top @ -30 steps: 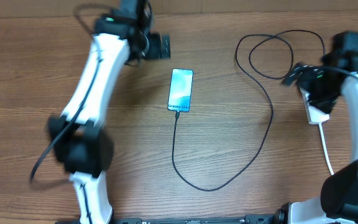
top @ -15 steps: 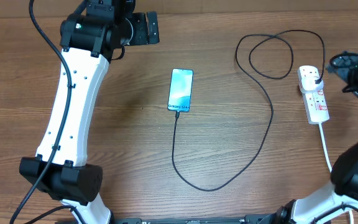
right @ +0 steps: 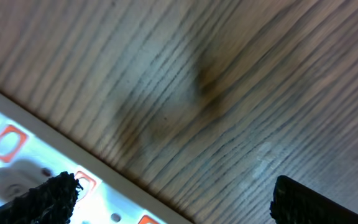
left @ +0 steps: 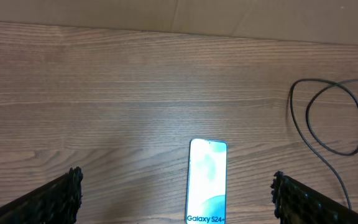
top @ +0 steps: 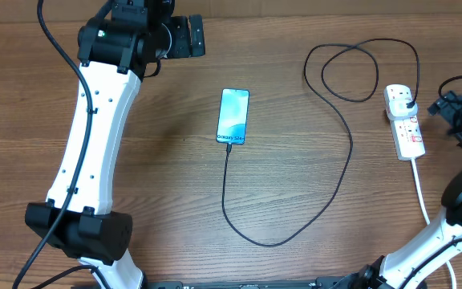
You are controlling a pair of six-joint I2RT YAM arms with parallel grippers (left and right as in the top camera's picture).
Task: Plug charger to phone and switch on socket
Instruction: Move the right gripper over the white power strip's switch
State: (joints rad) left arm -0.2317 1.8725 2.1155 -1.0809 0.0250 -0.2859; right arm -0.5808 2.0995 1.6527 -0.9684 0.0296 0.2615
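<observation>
The phone point(top: 233, 116) lies flat mid-table, screen lit blue, "Galaxy" text at its near edge; it also shows in the left wrist view point(left: 206, 180). The charger cable point(top: 350, 152) runs from the phone's near edge, loops right and up, and its black plug point(top: 407, 99) sits in the white socket strip point(top: 405, 124) at the right. The strip's red switches show in the right wrist view point(right: 17, 155). My left gripper point(top: 189, 37) is open and empty, at the far side of the table, left of the phone. My right gripper point(top: 454, 112) is open, just right of the strip.
The strip's white cord point(top: 420, 189) runs toward the near right edge. A cable loop point(left: 328, 115) lies at the back right. The left arm point(top: 95, 136) spans the left part of the wooden table.
My right gripper has drawn off the strip to its right side, uncovering strip and plug. My left arm rose, then held still.
</observation>
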